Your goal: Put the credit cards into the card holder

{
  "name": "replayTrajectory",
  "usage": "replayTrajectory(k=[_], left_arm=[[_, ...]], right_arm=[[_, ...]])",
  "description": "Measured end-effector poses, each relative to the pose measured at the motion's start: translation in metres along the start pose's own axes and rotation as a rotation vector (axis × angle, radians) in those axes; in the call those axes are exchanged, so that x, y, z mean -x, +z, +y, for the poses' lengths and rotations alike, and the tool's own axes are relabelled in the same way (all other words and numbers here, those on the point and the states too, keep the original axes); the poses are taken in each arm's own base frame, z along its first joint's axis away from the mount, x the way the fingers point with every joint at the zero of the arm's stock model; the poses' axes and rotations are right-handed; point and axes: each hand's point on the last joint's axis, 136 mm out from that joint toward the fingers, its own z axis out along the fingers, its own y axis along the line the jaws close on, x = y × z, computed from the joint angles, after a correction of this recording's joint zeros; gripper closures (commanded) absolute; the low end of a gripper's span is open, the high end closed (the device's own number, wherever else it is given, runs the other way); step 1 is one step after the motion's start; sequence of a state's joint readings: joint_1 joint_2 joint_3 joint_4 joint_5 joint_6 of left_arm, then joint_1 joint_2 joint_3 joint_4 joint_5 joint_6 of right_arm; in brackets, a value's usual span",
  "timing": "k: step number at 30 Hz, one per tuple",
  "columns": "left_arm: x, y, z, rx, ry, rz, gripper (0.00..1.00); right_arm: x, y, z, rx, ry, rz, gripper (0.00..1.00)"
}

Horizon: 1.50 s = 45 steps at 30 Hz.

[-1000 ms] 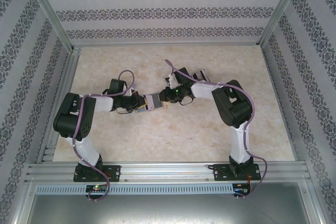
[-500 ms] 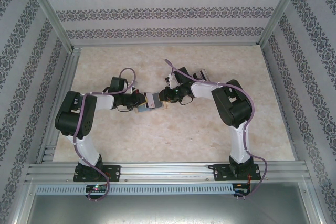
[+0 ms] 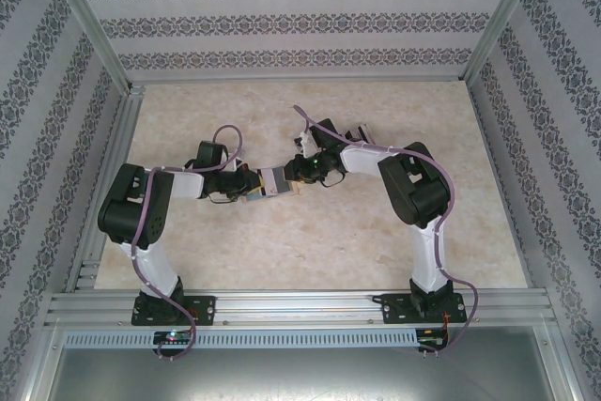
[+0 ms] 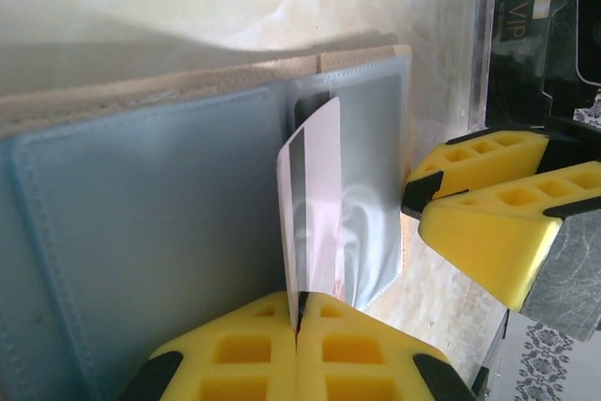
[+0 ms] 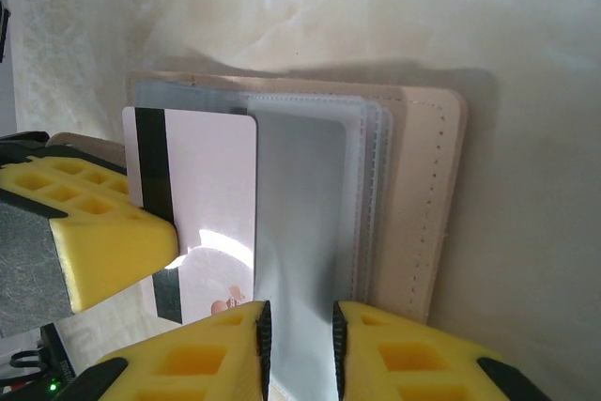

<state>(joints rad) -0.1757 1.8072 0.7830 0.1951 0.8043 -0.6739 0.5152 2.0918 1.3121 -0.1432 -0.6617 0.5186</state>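
Note:
The beige card holder (image 4: 141, 232) lies open on the table, its clear sleeves (image 5: 310, 194) fanned up. My left gripper (image 4: 300, 312) is shut on a white credit card (image 4: 315, 204) with a black stripe, held on edge. The card's far corner is at the mouth of a sleeve. My right gripper (image 5: 300, 321) is part open around the sleeve's free edge. From above, both grippers (image 3: 252, 185) (image 3: 293, 174) meet over the card holder (image 3: 274, 180) mid-table. The card (image 5: 211, 204) sits left of the sleeve in the right wrist view.
A clear case (image 4: 535, 35) with dark cards, one marked VIP, lies just beyond the right gripper's fingers (image 4: 479, 185). Patterned walls and an aluminium frame (image 3: 282, 302) enclose the marble-look tabletop (image 3: 282, 251).
The left arm has barely moved. Both grips are unchanged and the right arm holds still.

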Motion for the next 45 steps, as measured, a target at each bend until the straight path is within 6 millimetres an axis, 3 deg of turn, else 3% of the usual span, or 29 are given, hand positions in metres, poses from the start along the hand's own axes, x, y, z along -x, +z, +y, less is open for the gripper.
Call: replayTrajectory(k=[8,26,45], left_arm=[[-0.008,-0.006,0.002,0.011,-0.049,-0.008,1.00],[-0.003,-0.002,0.001,0.042,-0.079,-0.012,1.00],[0.000,0.021,-0.013,0.009,-0.043,0.014,0.99]], right_arm=[[0.000,0.000,0.000,-0.001,-0.001,0.002,0.72],[-0.001,0.000,0.000,-0.001,-0.010,0.002,0.72],[-0.002,0.000,-0.001,-0.004,-0.015,0.007,0.72]])
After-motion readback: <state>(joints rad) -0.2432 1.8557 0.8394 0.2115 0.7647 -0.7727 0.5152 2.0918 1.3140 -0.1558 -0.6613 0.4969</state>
